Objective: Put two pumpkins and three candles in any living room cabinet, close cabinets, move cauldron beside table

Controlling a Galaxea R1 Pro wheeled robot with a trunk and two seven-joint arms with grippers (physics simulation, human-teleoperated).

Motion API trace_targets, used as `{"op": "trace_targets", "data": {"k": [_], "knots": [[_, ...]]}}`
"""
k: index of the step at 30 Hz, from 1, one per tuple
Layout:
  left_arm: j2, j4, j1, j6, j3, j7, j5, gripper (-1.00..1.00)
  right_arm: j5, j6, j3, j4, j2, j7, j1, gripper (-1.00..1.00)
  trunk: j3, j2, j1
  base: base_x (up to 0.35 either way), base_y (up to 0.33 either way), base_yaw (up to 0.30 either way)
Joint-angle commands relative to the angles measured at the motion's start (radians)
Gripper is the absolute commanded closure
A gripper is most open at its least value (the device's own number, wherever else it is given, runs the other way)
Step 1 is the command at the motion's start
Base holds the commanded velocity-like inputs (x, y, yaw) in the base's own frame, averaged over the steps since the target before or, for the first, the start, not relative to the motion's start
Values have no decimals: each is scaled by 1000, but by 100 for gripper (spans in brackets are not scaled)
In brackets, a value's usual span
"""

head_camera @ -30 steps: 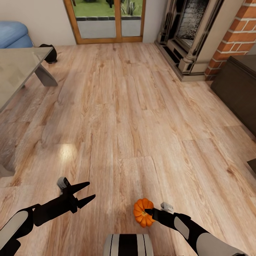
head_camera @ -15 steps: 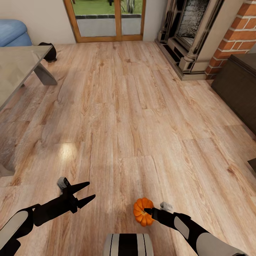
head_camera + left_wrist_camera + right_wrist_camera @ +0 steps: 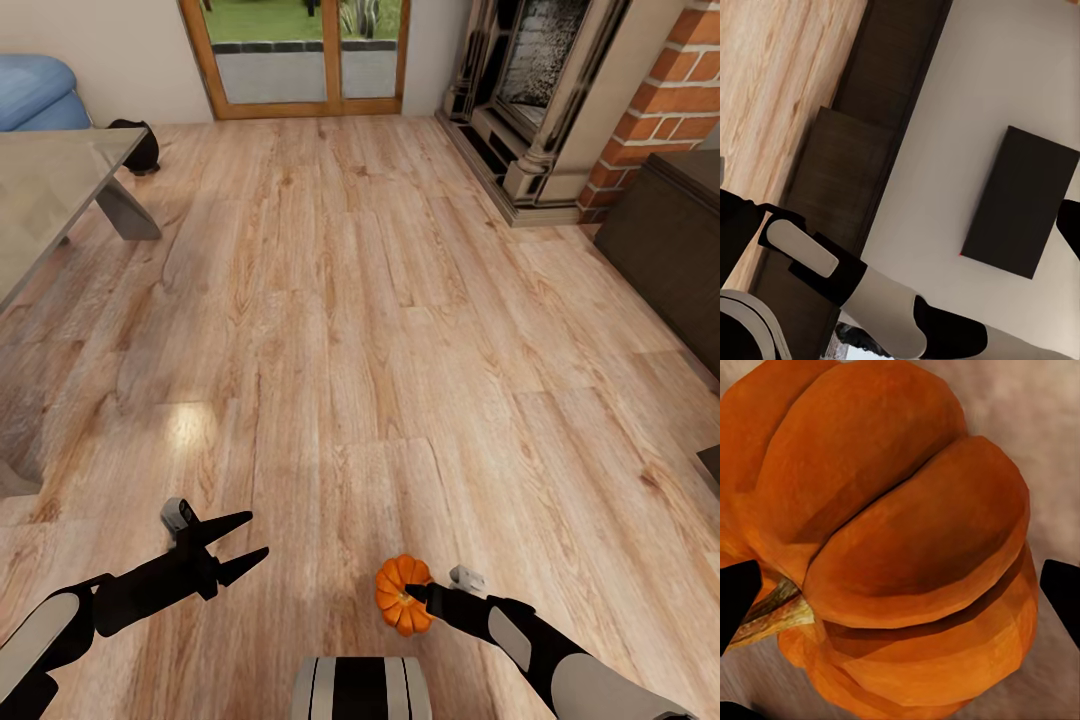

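Pumpkin (image 3: 401, 597) clamped in right tool (image 3: 412, 598) above floor, left tool (image 3: 245, 541) fingers apart, empty

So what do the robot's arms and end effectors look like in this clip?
Both arms are glossy black with pale grey-white oval panels on the forearms. The left end effector has two pointed, tapering black fingers and a small grey-white camera pod behind them. The right end effector is also black, with the same grey pod.
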Motion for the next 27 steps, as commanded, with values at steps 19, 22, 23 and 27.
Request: {"op": "trace_targets", "data": {"k": [19, 22, 23, 27], "knots": [[-1, 1, -1, 0, -2, -8, -6, -100, 10, 2, 10, 18, -1, -28, 0, 100, -1, 0, 0, 0, 0, 0], [-1, 1, -1, 0, -3, -8, -6, -100, 10, 2, 10, 18, -2, -28, 0, 100, 7, 0, -1, 0, 0, 0], [-1, 1, -1, 0, -3, -8, -6, -100, 10, 2, 10, 18, -2, -28, 0, 100, 11, 1, -1, 0, 0, 0], [-1, 1, -1, 1, -3, -8, -6, -100, 10, 2, 10, 18, -2, -28, 0, 100, 26, 2, -3, 0, 0, 0]]}}
